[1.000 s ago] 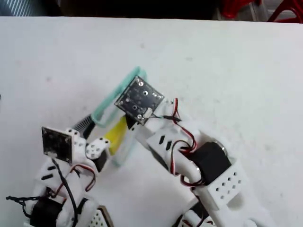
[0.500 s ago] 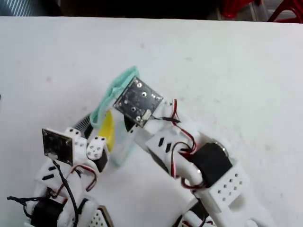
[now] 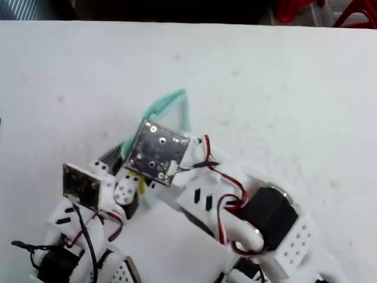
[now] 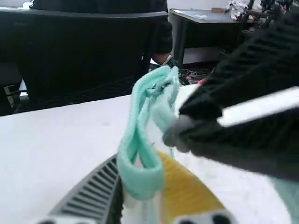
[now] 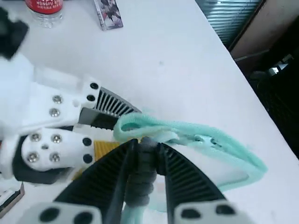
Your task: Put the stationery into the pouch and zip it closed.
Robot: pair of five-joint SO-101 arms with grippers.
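The right arm's jaws are closed on the grey zipper pull of the mint-green pouch. The left arm's jaws clamp the pouch's other end. The pouch sits between both arms on the white tabletop.

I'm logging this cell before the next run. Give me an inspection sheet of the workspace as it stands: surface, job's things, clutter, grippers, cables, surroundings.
Surface: white table.
Job's things: mint-green fabric pouch; grey zipper pull.
Clutter: red-labelled plastic bottle and small printed card on the table.
Grippers: left gripper jaws clamp the pouch's end; right gripper jaws shut on the zipper pull.
Cables: red, black and white wires looped on the right arm; black cable on the left arm.
Surroundings: red chair frame beyond the table; grey desk.
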